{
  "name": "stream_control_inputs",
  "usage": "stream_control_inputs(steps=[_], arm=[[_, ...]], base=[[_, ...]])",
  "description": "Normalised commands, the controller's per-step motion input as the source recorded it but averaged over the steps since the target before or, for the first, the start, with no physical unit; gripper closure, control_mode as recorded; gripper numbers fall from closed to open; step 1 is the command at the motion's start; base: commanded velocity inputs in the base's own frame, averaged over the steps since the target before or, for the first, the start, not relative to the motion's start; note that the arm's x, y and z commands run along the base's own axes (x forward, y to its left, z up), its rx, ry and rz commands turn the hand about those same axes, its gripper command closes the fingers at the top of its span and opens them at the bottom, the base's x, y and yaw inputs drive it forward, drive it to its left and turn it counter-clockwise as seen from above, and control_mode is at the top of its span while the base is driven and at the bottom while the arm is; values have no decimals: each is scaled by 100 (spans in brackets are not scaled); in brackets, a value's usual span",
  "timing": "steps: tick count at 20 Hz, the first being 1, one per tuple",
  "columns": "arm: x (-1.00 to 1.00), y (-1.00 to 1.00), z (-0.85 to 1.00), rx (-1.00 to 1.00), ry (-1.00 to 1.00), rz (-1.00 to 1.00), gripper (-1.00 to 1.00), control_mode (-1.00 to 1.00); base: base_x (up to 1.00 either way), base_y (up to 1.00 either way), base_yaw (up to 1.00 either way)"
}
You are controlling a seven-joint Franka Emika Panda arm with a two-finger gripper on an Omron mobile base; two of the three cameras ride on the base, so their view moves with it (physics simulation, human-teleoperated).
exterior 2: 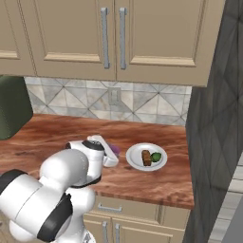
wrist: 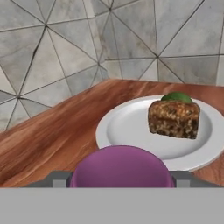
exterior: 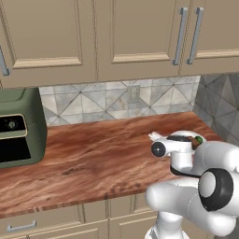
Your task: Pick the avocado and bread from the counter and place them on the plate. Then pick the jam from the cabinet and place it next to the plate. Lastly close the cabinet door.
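Here, pincer (wrist: 120, 175) gripping purple jar (wrist: 120, 168) — beside plate (wrist: 131, 127)

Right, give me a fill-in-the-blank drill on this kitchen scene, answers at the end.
1. The bread lies on the white ____.
2. The round thing between the fingers of the hand is ____ in colour.
3. The avocado shares the plate with the ____.
4. The upper cabinet doors are all ____.

Answers: plate; purple; bread; closed

green toaster oven (exterior: 18, 128), tiled backsplash (exterior: 116, 100)
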Motion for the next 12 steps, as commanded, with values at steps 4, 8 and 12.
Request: stream_control_inputs(steps=[4,8,12], arm=[[0,18,-24,0,0,2,100,-100],[0,13,-28,0,0,3,100,-100],[0,0,-24,0,0,4,100,-100]], base=[[0,0,0],[0,0,0],[0,0,0]])
